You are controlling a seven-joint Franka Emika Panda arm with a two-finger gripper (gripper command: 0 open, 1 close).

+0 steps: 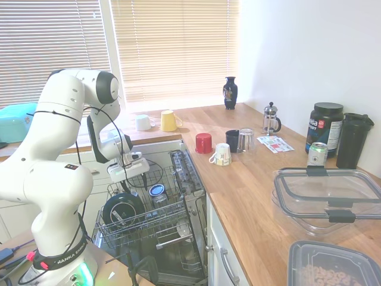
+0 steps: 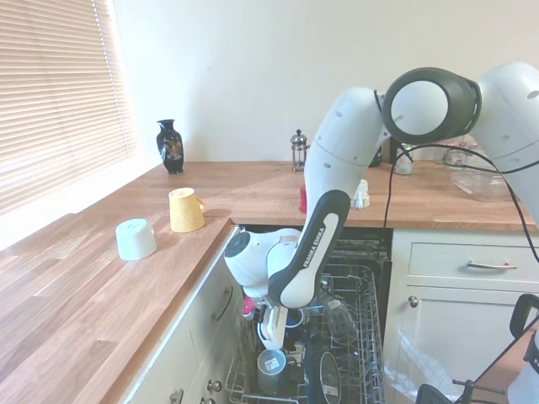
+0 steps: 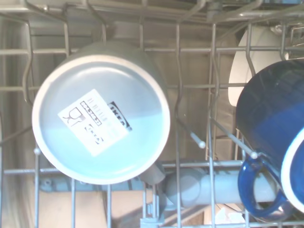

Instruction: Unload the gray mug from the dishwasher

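First exterior: your gripper [image 1: 132,179] hangs over the dishwasher [image 1: 193,196] rack; finger gap unreadable. Second exterior: gray mug [image 2: 271,365] upside-down just below it. Wrist: mug base up, beside blue mug [image 3: 270,142]. Rigid, slick ceramic; pinch the wall.

The white arm reaches down into the open dishwasher [image 2: 354,337]; its tool [image 2: 271,337] hangs just above an upturned gray mug [image 2: 271,365] in the rack; a yellow cup [image 2: 186,209] and white cup [image 2: 136,239] lie on the bench [image 2: 84,311].
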